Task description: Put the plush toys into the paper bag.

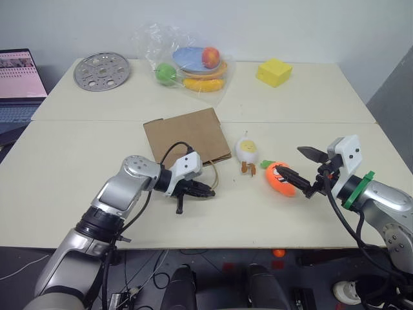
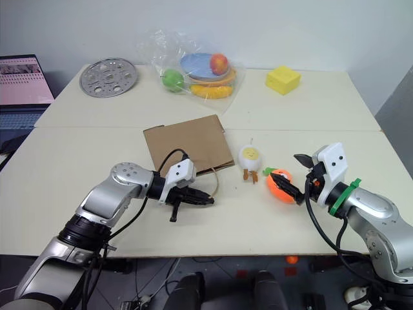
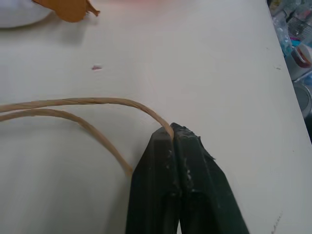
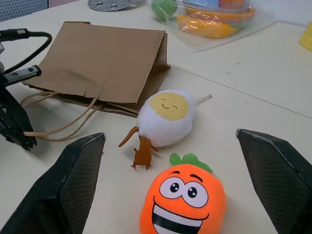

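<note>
Left gripper, nearest the front edge of the tabletop: fingers pinched together on a twine handle of the bag, as the left wrist view shows. The bag lies flat, mouth toward the robot, its handles trailing onto the tabletop. Right gripper: jaws spread wide, one to either side of the carrot without closing on it. The carrot lies on the tabletop just beside the egg toy, which rests near the bag's right corner. Behind, well apart from the work area: a metal disc, a plastic bag of toy fruit and a yellow cube. Progress, as judged: neither toy is in the bag yet. The bag remains to be opened, and both toys remain to be lifted in.
</note>
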{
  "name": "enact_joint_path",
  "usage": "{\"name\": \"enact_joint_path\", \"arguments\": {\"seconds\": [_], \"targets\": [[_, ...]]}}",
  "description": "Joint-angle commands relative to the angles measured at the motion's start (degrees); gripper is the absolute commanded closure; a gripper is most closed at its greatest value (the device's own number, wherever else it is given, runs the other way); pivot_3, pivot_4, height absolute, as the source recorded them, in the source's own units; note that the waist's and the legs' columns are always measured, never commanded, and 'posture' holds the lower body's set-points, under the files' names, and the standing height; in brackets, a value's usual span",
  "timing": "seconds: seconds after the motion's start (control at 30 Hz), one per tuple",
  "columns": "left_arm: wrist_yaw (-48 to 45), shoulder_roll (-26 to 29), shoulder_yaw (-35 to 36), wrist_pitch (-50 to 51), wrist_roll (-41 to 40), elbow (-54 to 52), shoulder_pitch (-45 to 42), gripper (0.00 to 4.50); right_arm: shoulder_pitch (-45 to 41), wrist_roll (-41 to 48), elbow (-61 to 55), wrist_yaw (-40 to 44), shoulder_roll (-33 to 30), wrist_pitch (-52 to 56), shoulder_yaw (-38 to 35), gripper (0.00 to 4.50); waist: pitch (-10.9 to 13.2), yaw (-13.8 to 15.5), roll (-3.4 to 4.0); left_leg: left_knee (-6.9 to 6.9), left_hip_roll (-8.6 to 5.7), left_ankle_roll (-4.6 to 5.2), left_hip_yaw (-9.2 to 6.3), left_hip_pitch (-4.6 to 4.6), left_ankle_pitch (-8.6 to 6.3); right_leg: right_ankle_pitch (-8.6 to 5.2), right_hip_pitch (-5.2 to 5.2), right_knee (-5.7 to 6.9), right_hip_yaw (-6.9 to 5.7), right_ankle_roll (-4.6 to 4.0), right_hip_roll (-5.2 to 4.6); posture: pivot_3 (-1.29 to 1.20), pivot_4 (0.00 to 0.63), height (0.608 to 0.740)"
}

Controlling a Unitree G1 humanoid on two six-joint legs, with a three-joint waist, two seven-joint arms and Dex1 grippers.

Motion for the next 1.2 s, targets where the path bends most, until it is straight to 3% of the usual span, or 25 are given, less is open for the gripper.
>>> {"name": "enact_joint_path", "arguments": {"seconds": [0.03, 0.27, 0.47, 0.67, 0.9, 1.2], "targets": [[-0.4, 1.1, 5.5, 1.3, -3.2, 0.2, -4.3, 4.46, -1.2, -0.4, -1.4, 0.2, -0.1, -1.5, 0.3, 0.00, 0.0, 0.0, 0.00, 0.01, 0.00, 0.00, 0.00, 0.00, 0.00, 0.00, 0.00, 0.00, 0.00, 0.00, 0.00, 0.00, 0.150, 0.740], [-3.8, 5.2, 10.4, 5.8, -7.4, 2.5, -10.8, 4.46, -3.0, -1.0, -2.4, -1.1, 1.8, -1.4, 3.7, 0.00, 0.0, -0.3, 0.00, -0.02, 0.00, 0.00, -0.01, 0.00, 0.00, -0.01, -0.01, 0.00, -0.02, 0.01, 0.00, 0.00, 0.150, 0.740], [-5.3, 5.5, 10.5, 2.7, -6.3, 8.1, -15.8, 4.46, -8.3, -5.3, -1.5, -5.2, 8.0, -1.1, 13.4, 0.00, 0.0, -0.4, 0.00, 0.00, 0.00, 0.00, -0.01, 0.00, 0.00, -0.01, -0.02, 0.02, -0.02, 0.01, 0.00, 0.00, 0.150, 0.740], [-5.6, 3.8, 10.8, 3.8, -7.7, 9.7, -18.8, 4.50, -15.8, -12.0, 4.9, -9.3, 19.1, -2.8, 24.9, 1.95, 0.0, -0.6, 0.00, -0.04, 0.00, 0.00, -0.06, -0.01, 0.00, 0.00, -0.08, 0.11, -0.04, 0.00, 0.01, 0.00, 0.150, 0.740], [-6.7, 3.8, 11.6, 7.2, -9.9, 8.6, -21.0, 4.50, -24.7, -20.1, 20.1, -12.7, 28.8, -8.5, 28.5, 4.47, 0.0, -0.6, 0.00, -0.03, 0.00, -0.01, -0.10, -0.02, 0.00, 0.12, -0.07, 0.12, -0.09, -0.20, 0.01, 0.00, 0.150, 0.740], [-4.0, 4.5, 13.7, 8.1, -10.6, 6.5, -20.9, 4.50, -36.0, -29.4, 55.0, -15.6, 40.3, -26.6, 28.3, 4.49, 0.0, -1.2, 0.00, -0.14, 0.01, -0.01, -0.14, 0.02, 0.00, 0.13, -0.09, 0.18, -0.15, -0.22, 0.02, 0.00, 0.150, 0.740]]}}
